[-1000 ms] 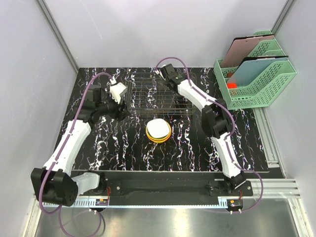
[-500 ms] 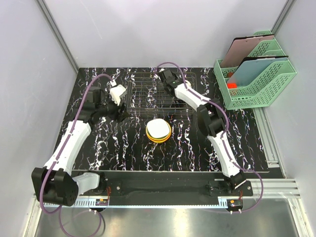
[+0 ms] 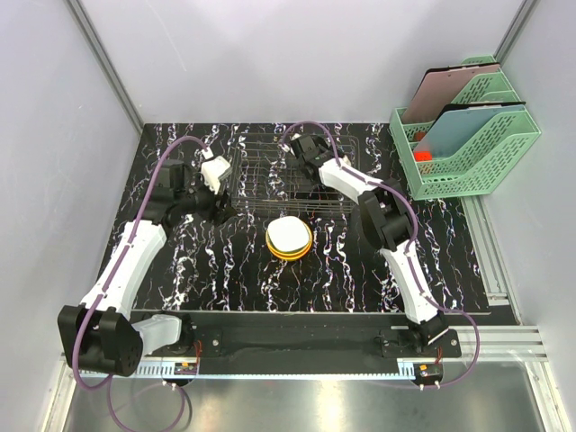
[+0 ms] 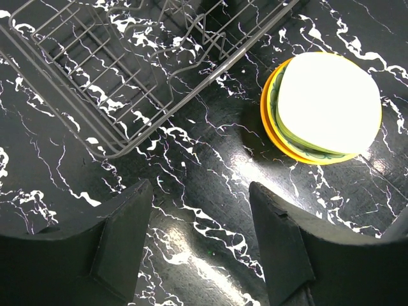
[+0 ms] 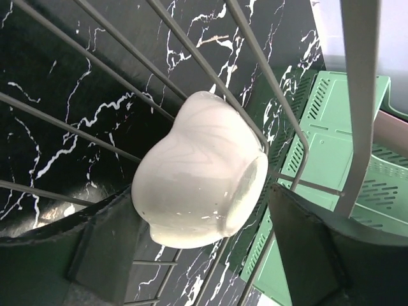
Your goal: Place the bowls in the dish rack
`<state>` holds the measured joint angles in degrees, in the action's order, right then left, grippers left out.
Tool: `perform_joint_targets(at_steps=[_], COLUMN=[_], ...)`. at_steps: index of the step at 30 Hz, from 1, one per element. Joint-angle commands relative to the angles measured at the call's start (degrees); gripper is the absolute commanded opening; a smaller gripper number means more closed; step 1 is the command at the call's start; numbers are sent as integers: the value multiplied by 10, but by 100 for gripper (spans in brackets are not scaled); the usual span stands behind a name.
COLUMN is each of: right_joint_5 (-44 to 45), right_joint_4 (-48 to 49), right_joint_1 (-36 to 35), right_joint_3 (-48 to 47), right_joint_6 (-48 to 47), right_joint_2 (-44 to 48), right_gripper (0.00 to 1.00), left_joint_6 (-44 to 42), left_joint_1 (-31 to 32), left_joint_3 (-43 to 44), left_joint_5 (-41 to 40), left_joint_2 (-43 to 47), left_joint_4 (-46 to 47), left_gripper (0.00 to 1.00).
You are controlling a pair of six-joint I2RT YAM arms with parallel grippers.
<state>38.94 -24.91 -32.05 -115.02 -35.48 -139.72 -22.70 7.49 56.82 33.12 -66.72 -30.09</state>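
A white bowl [image 5: 197, 182] lies on its side on the wires of the dish rack [image 5: 191, 51]. My right gripper [image 5: 201, 197] straddles it, open, with a gap between the bowl's rim and the right finger. In the top view the right gripper [image 3: 304, 153] hangs over the far part of the rack [image 3: 270, 180] and hides that bowl. A stack of bowls [image 4: 328, 108], white on top of green-patterned, yellow and orange ones, sits on the table in front of the rack [image 4: 127, 76]. My left gripper [image 4: 201, 236] is open over bare table at the rack's near-left corner, holding nothing.
Green mesh file trays [image 3: 468, 144] stand at the table's back right, close beside the rack's right end [image 5: 331, 127]. The stack of bowls [image 3: 288, 238] sits mid-table between the two arms. Grey walls close in the left, far and right sides.
My right gripper has shifted a little toward the near side over the rack and its jaws have spread away from the white bowl. The left arm has barely moved.
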Motion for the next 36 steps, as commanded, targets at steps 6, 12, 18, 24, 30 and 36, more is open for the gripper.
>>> perform_joint_targets(at_steps=[6, 12, 18, 24, 30, 36], right_joint_5=[-42, -54, -111, -191, -260, -283], right_joint_4=[-19, -23, -75, -157, -187, -182], right_joint_1=[-21, -22, -22, -21, -22, -5], right_joint_3=[11, 2, -18, -59, -30, 36], right_joint_6=[9, 1, 40, 102, 132, 125], right_joint_2=[55, 57, 74, 116, 185, 281], right_gripper=[99, 100, 100, 100, 100, 100], left_joint_6=[-9, -9, -9, -5, 1, 28], left_joint_1=[-4, -4, -4, 9, 84, 138], left_joint_3=[3, 0, 0, 14, 30, 96], left_joint_5=[26, 25, 35, 52, -4, -23], left_joint_2=[21, 26, 24, -6, -46, -120], left_joint_4=[12, 9, 4, -9, -8, -16], left_gripper=[71, 72, 76, 77, 77, 78])
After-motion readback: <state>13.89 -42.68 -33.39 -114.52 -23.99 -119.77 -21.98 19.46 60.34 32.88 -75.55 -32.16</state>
